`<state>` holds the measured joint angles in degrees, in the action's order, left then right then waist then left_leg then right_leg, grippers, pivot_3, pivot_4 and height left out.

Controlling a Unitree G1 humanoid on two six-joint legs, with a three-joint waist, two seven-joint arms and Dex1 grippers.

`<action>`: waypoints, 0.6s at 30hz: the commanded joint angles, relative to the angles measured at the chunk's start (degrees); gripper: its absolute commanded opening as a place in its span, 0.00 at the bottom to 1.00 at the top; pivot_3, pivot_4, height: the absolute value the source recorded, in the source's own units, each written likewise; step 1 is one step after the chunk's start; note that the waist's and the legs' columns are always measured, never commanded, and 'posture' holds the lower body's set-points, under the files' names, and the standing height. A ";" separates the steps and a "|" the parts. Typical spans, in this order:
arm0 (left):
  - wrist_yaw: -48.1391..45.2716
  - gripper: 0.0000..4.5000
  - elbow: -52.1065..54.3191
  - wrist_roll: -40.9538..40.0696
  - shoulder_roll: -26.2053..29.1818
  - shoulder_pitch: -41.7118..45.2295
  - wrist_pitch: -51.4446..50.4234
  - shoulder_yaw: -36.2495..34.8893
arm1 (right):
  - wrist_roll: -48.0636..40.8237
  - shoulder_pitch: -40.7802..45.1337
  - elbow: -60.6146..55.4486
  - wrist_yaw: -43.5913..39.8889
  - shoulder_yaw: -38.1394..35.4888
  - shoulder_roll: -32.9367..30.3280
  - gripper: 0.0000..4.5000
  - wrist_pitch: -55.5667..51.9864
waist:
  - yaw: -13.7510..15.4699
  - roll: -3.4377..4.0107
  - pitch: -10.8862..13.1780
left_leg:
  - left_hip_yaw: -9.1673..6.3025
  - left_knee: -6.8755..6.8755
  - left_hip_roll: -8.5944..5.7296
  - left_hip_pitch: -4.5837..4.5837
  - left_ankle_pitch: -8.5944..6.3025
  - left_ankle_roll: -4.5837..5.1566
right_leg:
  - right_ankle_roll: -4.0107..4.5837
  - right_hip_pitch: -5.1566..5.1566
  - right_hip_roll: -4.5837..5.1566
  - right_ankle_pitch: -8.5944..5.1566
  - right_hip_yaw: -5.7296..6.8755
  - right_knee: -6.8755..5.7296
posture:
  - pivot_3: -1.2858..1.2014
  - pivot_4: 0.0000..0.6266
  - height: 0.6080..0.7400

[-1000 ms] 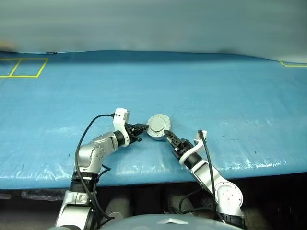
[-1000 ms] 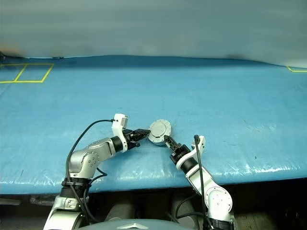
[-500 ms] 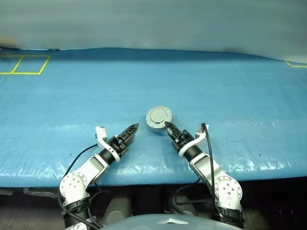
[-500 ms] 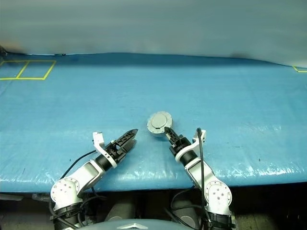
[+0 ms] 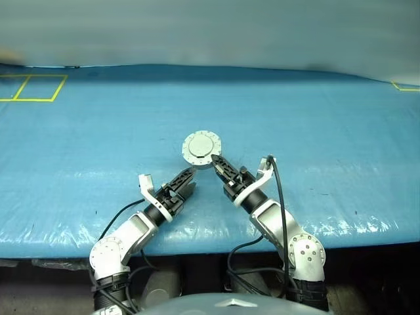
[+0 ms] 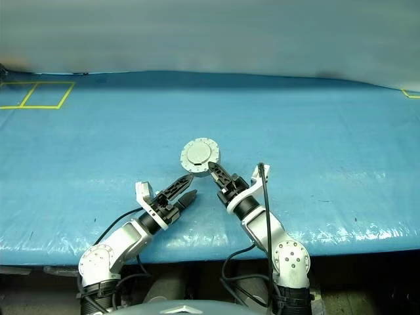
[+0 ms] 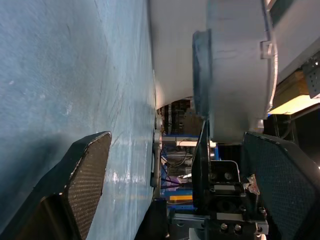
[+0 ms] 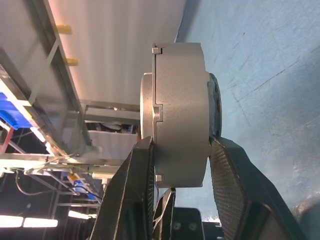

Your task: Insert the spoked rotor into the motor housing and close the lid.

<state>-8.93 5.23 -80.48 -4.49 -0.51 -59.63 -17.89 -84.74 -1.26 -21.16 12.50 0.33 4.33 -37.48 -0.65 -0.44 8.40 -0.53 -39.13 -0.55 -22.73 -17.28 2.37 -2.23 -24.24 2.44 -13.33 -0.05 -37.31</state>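
— What covers the worktop?
— A blue plastic sheet (image 5: 315, 125), wrinkled and glossy at the near edge.
— Any markings?
— Yellow tape squares (image 5: 31, 89) at the far left corner; a pale wall (image 5: 210, 29) behind.

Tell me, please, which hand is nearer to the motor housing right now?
The right hand: its fingers clamp the closed motor housing above the blue table. The left hand is open, apart from it, lower on its left.
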 commanded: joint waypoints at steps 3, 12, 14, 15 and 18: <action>-7.73 1.00 2.53 -4.02 -1.94 0.43 2.17 3.02 | -2.89 -0.27 -3.86 -0.64 2.71 2.09 0.27 0.13 | -0.07 0.00 0.00 | 0.04 -0.01 0.00 0.00 0.00 0.00 | 0.00 0.00 -0.03 0.00 -0.02 0.00 | 0.52 0.24 1.00; -5.78 1.00 2.56 -5.74 -1.07 -0.82 6.68 3.53 | -3.47 -0.86 -2.66 -1.11 2.35 1.60 0.27 0.19 | -0.07 0.00 0.00 | 0.06 -0.04 0.02 0.01 0.00 0.01 | -0.01 0.00 -0.05 0.01 -0.07 0.00 | 0.52 0.24 1.00; -4.91 1.00 1.89 -5.68 -1.07 -0.41 7.66 3.59 | -4.04 -1.13 -3.22 -1.18 2.55 1.46 0.27 -0.06 | -0.07 0.00 0.00 | 0.05 -0.04 0.02 0.01 -0.01 0.02 | -0.01 0.00 -0.06 0.01 -0.07 0.00 | 0.52 0.24 1.00; -4.74 1.00 1.61 -5.62 -0.97 -0.18 8.03 3.70 | -4.26 -1.22 -3.45 -1.19 2.62 1.39 0.27 -0.12 | -0.07 0.00 0.00 | 0.05 -0.04 0.02 0.01 -0.01 0.02 | -0.01 0.00 -0.06 0.01 -0.07 0.00 | 0.52 0.24 1.00; -4.49 1.00 0.70 -5.60 -0.90 0.61 9.12 3.98 | -4.61 -1.58 -3.94 -1.05 2.78 1.10 0.27 -0.32 | -0.03 0.00 0.00 | 0.06 -0.04 0.01 0.01 -0.01 0.03 | -0.02 0.00 -0.07 0.02 -0.07 0.00 | 0.52 0.24 1.00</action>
<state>-13.55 5.48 -84.87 -4.20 -0.60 -51.06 -14.18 -86.36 -3.41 -20.88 12.90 1.96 4.15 -37.97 -0.68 -0.44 8.40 -0.47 -39.18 -0.55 -22.72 -17.29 2.39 -2.26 -24.23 2.33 -13.30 -0.12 -37.31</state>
